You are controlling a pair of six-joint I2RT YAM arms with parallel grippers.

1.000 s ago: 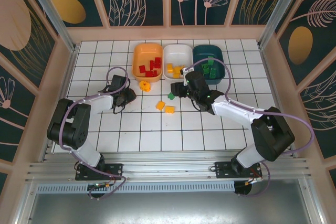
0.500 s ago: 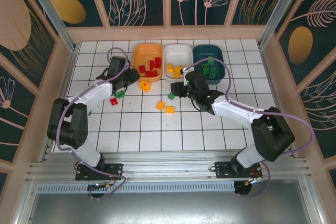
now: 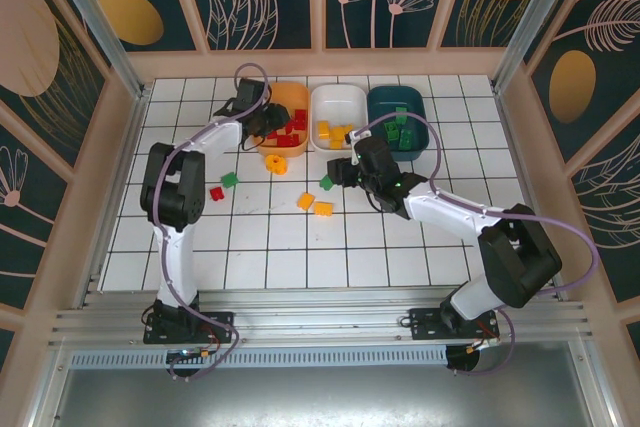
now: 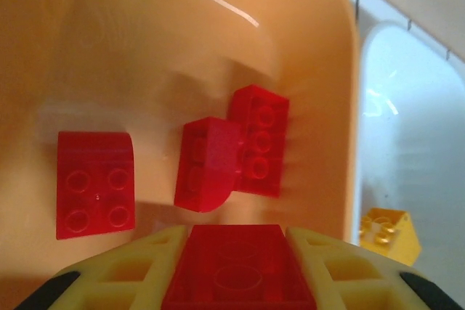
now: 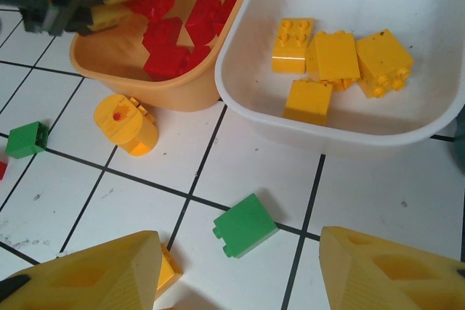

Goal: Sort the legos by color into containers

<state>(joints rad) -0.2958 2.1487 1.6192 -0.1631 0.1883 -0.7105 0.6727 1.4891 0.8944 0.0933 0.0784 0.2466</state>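
My left gripper (image 3: 263, 119) hangs over the orange bin (image 3: 283, 97), shut on a red lego (image 4: 236, 270) held between its yellow fingers. Under it, red legos (image 4: 94, 183) lie in the bin. My right gripper (image 5: 243, 274) stands open low over the tiles, with a green lego (image 5: 245, 224) just ahead of its gap, touching neither finger. The white bin (image 3: 338, 97) holds yellow legos (image 5: 336, 56). In the teal bin (image 3: 397, 97) there are green ones (image 3: 400, 132).
Loose on the tiles lie a round yellow piece (image 3: 277, 163), a green lego (image 3: 229, 179), a red one (image 3: 215, 192) and two yellow ones (image 3: 306, 201) beside my right gripper's left finger. The three bins stand side by side at the back.
My left gripper has swung from the tiles at the left up and back to over the orange bin. The right arm has not moved.
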